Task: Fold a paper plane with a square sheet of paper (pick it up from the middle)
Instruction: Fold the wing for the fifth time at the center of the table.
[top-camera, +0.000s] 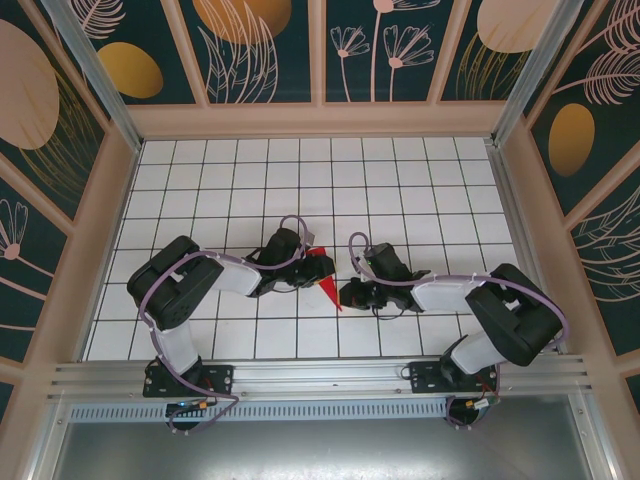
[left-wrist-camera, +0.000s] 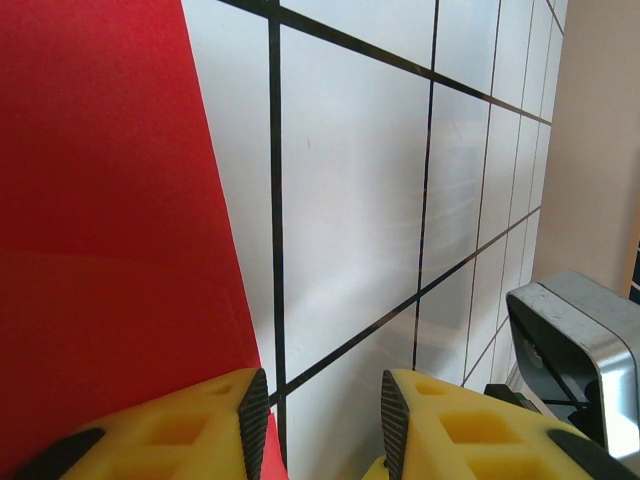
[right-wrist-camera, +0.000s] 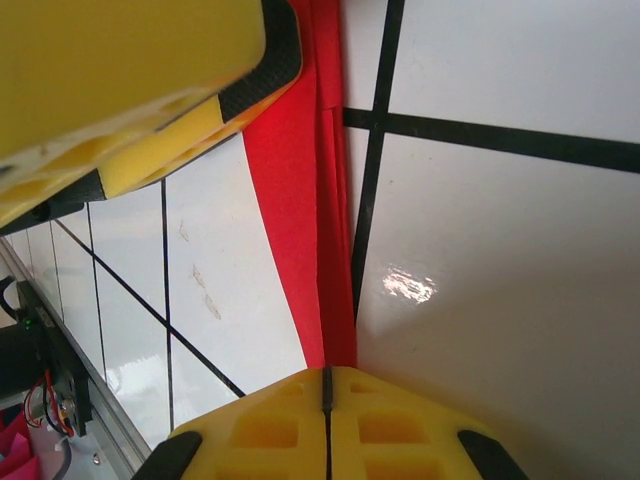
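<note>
The red sheet of paper is folded into a slim paper plane (top-camera: 324, 273) lying on the white grid table (top-camera: 300, 180) between my two grippers, its sharp tip pointing toward the near edge. My right gripper (top-camera: 347, 294) is shut on the plane's narrow end; in the right wrist view the layered red paper plane (right-wrist-camera: 300, 210) runs straight into the closed right gripper (right-wrist-camera: 327, 385). My left gripper (top-camera: 300, 268) is at the plane's wide end. In the left wrist view the left gripper (left-wrist-camera: 325, 420) stands open over bare tile, and its left finger (left-wrist-camera: 200, 420) overlaps the plane's red edge (left-wrist-camera: 110, 220).
A yellow finger of the left gripper (right-wrist-camera: 130, 80) hangs over the paper in the right wrist view. A grey metal block (left-wrist-camera: 580, 360) sits close on the right in the left wrist view. Patterned walls enclose the table; a metal rail (top-camera: 320, 375) runs along the near edge.
</note>
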